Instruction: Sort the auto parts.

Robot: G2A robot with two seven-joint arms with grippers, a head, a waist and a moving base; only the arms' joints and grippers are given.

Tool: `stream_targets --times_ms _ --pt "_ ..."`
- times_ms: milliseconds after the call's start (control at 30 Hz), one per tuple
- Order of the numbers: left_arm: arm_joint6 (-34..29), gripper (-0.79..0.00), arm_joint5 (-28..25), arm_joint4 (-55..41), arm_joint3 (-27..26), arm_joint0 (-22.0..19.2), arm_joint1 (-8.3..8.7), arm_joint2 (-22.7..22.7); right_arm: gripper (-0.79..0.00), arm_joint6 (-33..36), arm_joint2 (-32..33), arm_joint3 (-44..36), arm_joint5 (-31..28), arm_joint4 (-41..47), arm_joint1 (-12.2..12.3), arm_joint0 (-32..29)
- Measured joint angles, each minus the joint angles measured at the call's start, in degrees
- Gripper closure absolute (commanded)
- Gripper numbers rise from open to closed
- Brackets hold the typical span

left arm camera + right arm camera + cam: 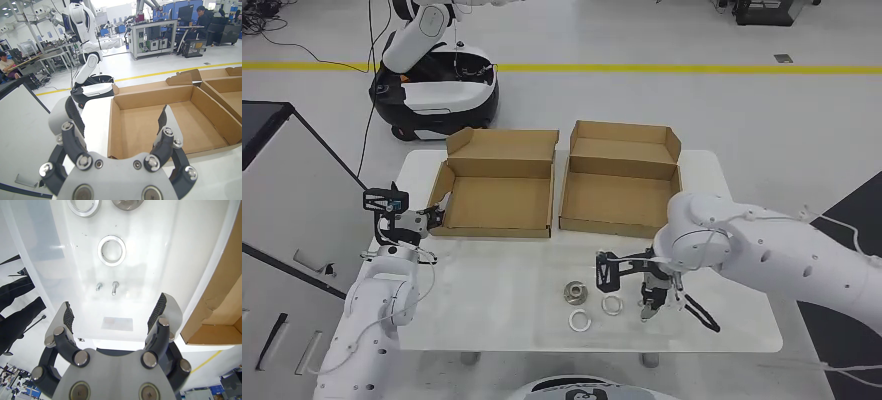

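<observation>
Two open cardboard boxes stand at the back of the white table, the left box (492, 190) (170, 121) and the right box (620, 190) (217, 294). Near the front edge lie a flanged metal hub (575, 292) (126, 203), one metal ring (612, 305) (111, 251) and a second ring (580, 321) (83, 207). Two small bolts (98, 286) (114, 287) lie side by side between the nearer ring and my right gripper (115, 306) (607, 273), which hovers open and empty above the table. My left gripper (117, 106) (437, 212) is open and empty by the left box's near left corner.
Another white robot (437, 80) (88, 62) stands on the floor behind the table. A grey cabinet (282, 180) is close on the left. A flat pale label (117, 324) lies on the table under my right gripper. The table (502, 290) is bare left of the parts.
</observation>
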Motion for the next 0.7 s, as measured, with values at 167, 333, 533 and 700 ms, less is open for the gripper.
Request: stream_targets --times_ms 167,333,533,700 --pt "0.0 -0.785 0.0 0.0 0.0 0.0 0.0 0.0 -0.785 -0.3 0.0 0.8 0.4 -1.2 -0.6 -1.2" --pt "0.0 -0.785 0.0 0.0 0.0 0.0 0.0 0.0 -0.616 -1.1 0.1 1.7 1.3 -1.8 -0.9 -2.5" --pt "0.0 -0.785 0.0 0.0 0.0 0.0 0.0 0.0 -0.468 -1.7 0.1 2.0 2.2 -3.1 -0.8 -4.6" --pt "0.0 -0.785 0.0 0.0 0.0 0.0 0.0 0.0 -0.468 -1.5 0.8 1.5 2.5 -3.5 -0.4 -5.5"
